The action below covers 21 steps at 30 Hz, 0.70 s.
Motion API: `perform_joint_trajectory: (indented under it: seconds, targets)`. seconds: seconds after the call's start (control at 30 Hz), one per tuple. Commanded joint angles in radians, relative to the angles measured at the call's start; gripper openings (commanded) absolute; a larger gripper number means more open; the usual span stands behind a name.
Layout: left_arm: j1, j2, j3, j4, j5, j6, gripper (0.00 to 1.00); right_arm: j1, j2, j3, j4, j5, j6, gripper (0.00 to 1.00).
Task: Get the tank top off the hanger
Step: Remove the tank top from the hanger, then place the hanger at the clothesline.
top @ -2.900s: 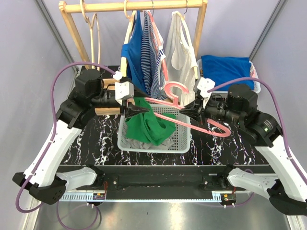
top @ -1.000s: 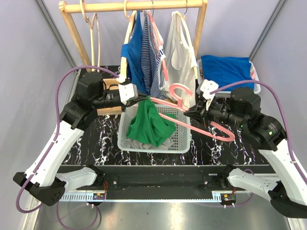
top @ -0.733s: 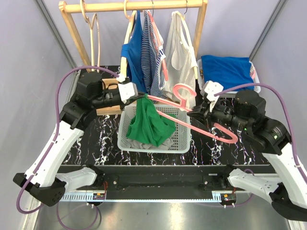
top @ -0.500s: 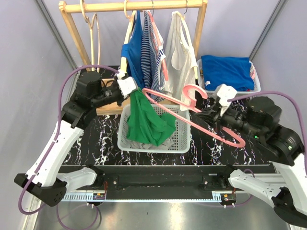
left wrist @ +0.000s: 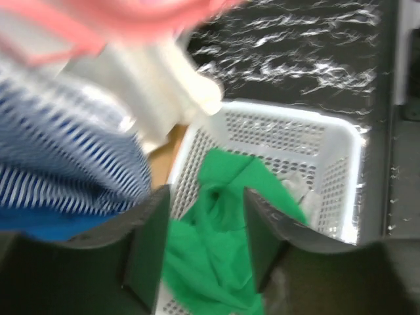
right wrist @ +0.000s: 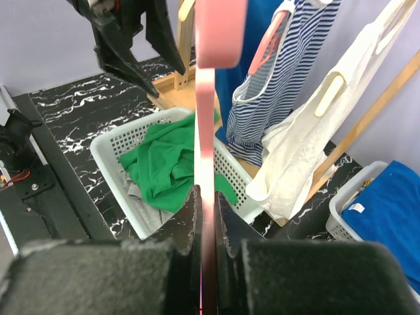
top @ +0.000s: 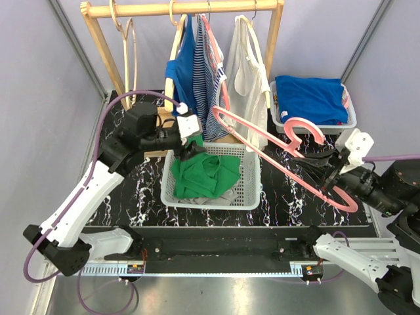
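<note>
Tank top (top: 203,174): green, crumpled in the white basket (top: 256,191) on the tabletop (top: 289,197), over a bit of grey cloth; no strap on any hanger.
Hanger (right wrist: 205,131): pink, in the air to the right of the basket and apart from the tank top.
Hanger axis: long bar slants from beside the rack (top: 184,8) down toward the near right.
Left tool (left wrist: 207,193): jaws apart, holding nothing, directly above the tank top.
Right tool (right wrist: 205,193): clamped on the hanger's bar, well to the right of the basket.
Nearer arm: left to the tank top, right to the hanger.
Key relation: the tank top lies straight below the left tool and left of the hanger, so nothing joins the two.
Judgement: the removal looks done; what remains is probably lifting the left arm away and putting the hanger aside.
Counts: one green tank top; one pink hanger in hand; two baskets, the far right one (top: 348,121) with blue cloth; three tops on the rack.
</note>
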Motion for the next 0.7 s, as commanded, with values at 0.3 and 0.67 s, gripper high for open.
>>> perform_joint_trajectory:
  seconds: [0.3, 0.67]
  targets:
    - [-0.048, 0.02, 0.409, -0.15, -0.022, 0.03, 0.99, -0.003, 0.079, -0.056, 0.039, -0.052, -0.012, 0.01]
    - [-0.048, -0.058, 0.295, -0.218, 0.184, 0.039, 0.99, -0.003, 0.19, -0.106, 0.177, -0.371, -0.018, 0.0]
